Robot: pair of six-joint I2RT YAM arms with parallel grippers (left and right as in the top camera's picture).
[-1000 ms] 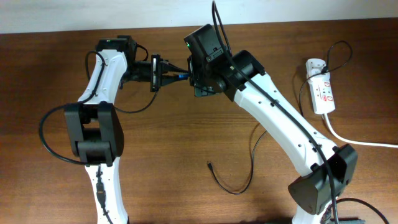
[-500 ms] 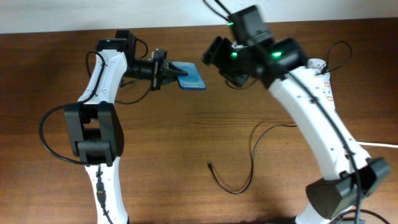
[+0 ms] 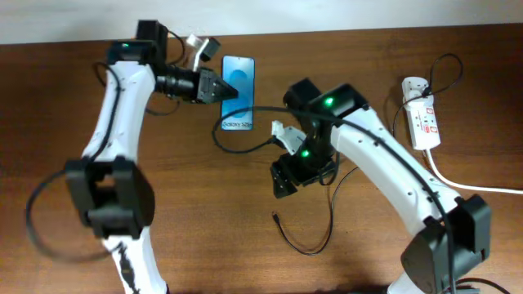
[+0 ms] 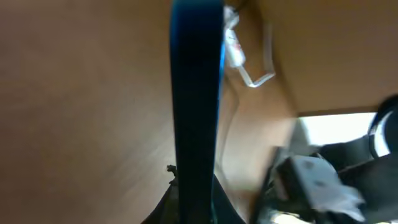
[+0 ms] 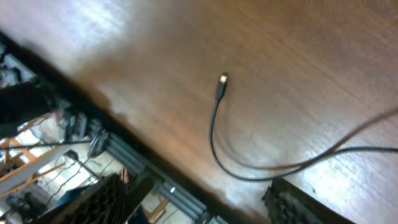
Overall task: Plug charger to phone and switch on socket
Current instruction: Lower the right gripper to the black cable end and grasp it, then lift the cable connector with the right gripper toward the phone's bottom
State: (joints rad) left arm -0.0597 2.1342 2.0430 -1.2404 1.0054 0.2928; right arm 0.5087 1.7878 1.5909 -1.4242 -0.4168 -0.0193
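Note:
The phone (image 3: 240, 80), its blue screen facing up, is held off the table at the back. My left gripper (image 3: 221, 87) is shut on its left edge. In the left wrist view the phone (image 4: 196, 93) shows edge-on, clamped between the dark jaws of that gripper (image 4: 196, 208). My right gripper (image 3: 288, 173) hangs open over the table's middle, holding nothing. The charger's plug tip (image 3: 275, 216) lies loose on the wood just in front of it. In the right wrist view the tip (image 5: 222, 79) and its black cable sit beyond the open fingers (image 5: 106, 199). The socket (image 3: 422, 121) lies at the far right.
A white adapter (image 3: 413, 84) sits in the socket's far end, and a thick white cord (image 3: 466, 184) runs off to the right. A black arm cable (image 3: 245, 145) droops below the phone. The table's front edge (image 5: 155, 165) lies near the right gripper.
My right gripper let go of the phone, opened, and swung from the back down toward the middle of the table. The left arm kept the phone and turned it screen-up.

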